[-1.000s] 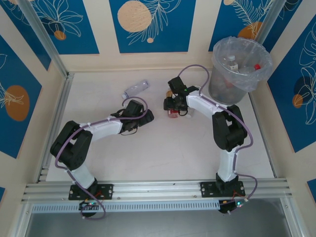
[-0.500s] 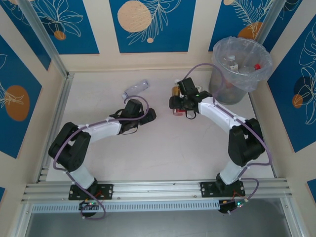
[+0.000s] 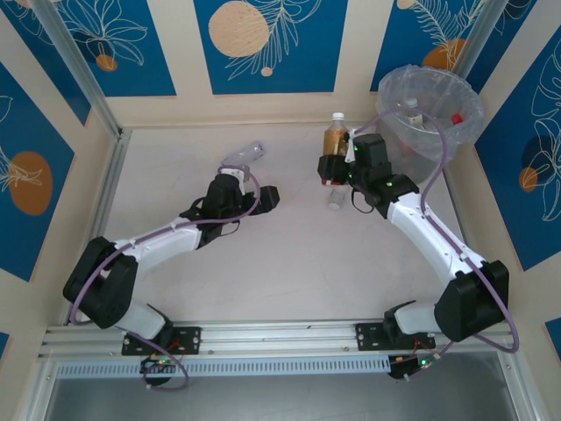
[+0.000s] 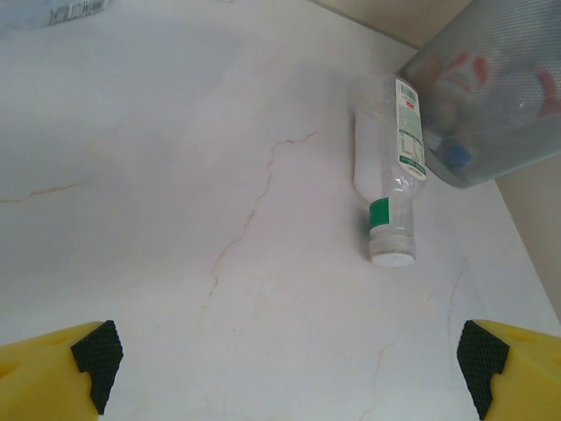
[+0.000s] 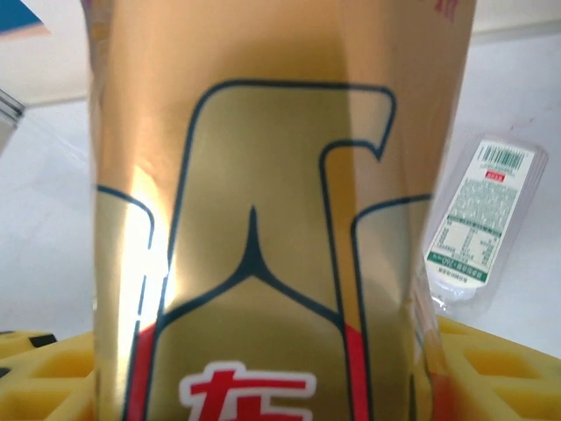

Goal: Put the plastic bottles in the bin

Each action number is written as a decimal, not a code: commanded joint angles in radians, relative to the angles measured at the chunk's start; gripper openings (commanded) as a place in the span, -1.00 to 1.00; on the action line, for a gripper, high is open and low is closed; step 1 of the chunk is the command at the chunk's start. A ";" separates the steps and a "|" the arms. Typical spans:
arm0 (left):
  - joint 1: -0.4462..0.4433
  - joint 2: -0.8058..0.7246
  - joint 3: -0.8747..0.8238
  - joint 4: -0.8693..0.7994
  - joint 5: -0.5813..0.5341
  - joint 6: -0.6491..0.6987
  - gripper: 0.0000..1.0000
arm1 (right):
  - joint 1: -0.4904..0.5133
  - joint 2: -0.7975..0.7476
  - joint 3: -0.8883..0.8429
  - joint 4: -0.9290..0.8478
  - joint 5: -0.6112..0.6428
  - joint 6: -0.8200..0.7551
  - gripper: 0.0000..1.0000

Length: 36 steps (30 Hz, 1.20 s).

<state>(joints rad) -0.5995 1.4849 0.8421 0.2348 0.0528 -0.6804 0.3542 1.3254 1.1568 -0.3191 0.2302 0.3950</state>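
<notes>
Blue panels with white leaf drawings stand around a pale marbled table. At the upper right of the overhead view is the bin, lined with a crinkly clear bag; a white cap and a red cap show inside it.

Just left of the bin, the right gripper is clamped on the brown bottle. This bottle stands upright with its white cap on top, raised off the table. In the right wrist view its gold label sits between the yellow fingers.

Directly below that gripper in the overhead view, the green-banded bottle lies on its side on the table. The left wrist view shows it in the upper right, with its cap pointing down the frame and its base beside the grey mesh wall of the bin.

The left gripper hovers near the centre of the table. Its jaws are spread wide and hold nothing, with one black pad at each lower corner.

A clear bottle lies at upper centre-left, near the back wall.
</notes>
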 commanded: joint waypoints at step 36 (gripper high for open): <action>0.008 -0.031 -0.066 0.162 0.037 -0.051 0.99 | -0.487 0.039 0.085 0.556 -0.093 0.305 0.19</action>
<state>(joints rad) -0.5995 1.4605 0.7700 0.3790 0.0998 -0.7219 -0.1146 1.3457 1.1858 0.1276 0.1051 0.6449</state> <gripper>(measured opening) 0.995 0.640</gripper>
